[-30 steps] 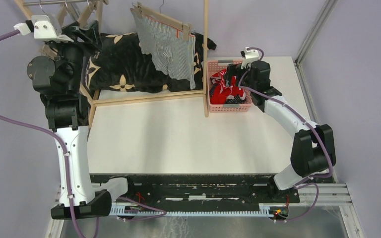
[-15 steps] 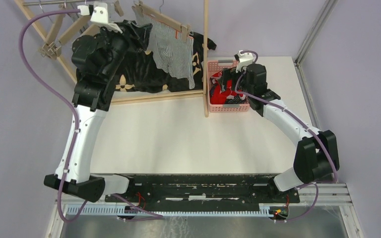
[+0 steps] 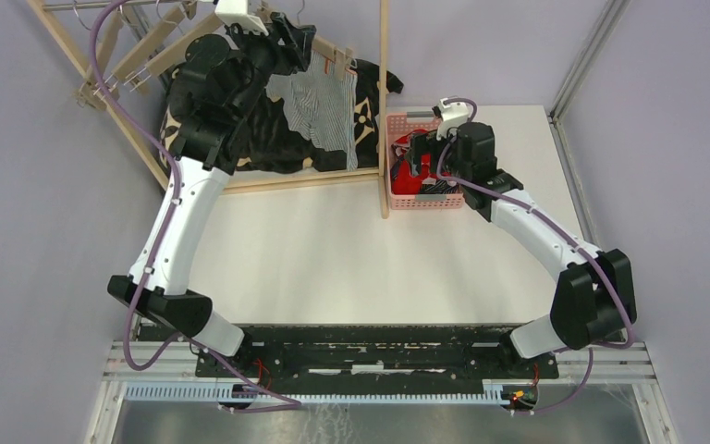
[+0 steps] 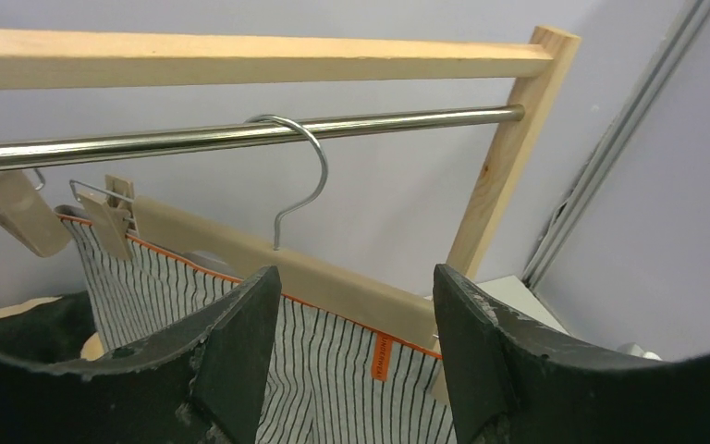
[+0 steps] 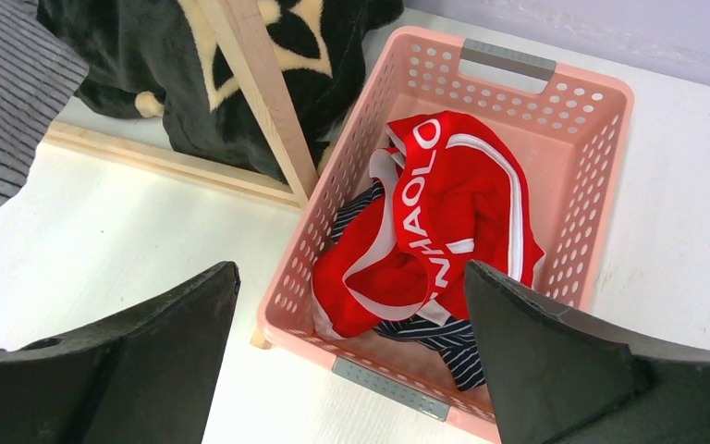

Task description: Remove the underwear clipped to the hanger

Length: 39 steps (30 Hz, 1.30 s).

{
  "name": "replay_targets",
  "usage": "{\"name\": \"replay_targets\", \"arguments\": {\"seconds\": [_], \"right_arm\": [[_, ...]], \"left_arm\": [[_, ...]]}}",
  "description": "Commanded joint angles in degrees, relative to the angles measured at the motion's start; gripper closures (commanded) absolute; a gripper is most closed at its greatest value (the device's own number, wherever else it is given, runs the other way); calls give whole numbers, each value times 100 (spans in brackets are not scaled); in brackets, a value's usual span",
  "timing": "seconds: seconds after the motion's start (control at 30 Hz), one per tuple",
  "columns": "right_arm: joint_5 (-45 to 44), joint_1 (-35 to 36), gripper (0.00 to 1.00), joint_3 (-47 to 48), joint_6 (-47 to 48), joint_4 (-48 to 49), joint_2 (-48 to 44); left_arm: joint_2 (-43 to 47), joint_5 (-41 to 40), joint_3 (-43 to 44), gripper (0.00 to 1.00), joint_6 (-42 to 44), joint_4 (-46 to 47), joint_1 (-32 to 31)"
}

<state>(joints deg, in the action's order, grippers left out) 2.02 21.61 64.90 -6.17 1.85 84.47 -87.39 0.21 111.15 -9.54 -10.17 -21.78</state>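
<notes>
Right end effector [image 5: 349, 277]: wide open and empty above the pink basket [image 5: 601, 185], barely shifted in 1 s.
Basket: on the table [image 3: 333, 259], it held 2 pairs, red shorts [image 5: 462, 213] over navy shorts [image 5: 434, 338].
Left end effector [image 4: 356, 277]: part open and empty; within 1 s it had swung from far left to face the hanger [image 4: 240, 245].
Grey shorts [image 4: 333, 370]: clipped to that hanger, under the rail [image 4: 194, 139].
Meaning: probably only this 1 pair remained, and its grasp had not begun.

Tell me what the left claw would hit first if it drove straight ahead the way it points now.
Most likely the wooden hanger, just above the grey striped underwear clipped to it. Both lie in line with the open left claw. How far off they are is unclear from this view.
</notes>
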Motion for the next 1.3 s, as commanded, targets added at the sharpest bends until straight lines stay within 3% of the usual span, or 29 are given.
{"name": "replay_targets", "arguments": {"seconds": [0.0,0.37,0.7,1.27], "right_arm": [[-141,18,0,3,134,57,-293],[-147,19,0,18,286,-81,-368],[-84,16,0,-35,311,-7,-381],[-105,18,0,-144,228,121,-372]], "left_arm": [[-114,-419,289,32,22,269,-36],[-799,-261,742,32,-506,480,-78],[-1238,-445,992,32,-493,320,-127],[-651,-1392,162,32,-237,17,-187]]}}
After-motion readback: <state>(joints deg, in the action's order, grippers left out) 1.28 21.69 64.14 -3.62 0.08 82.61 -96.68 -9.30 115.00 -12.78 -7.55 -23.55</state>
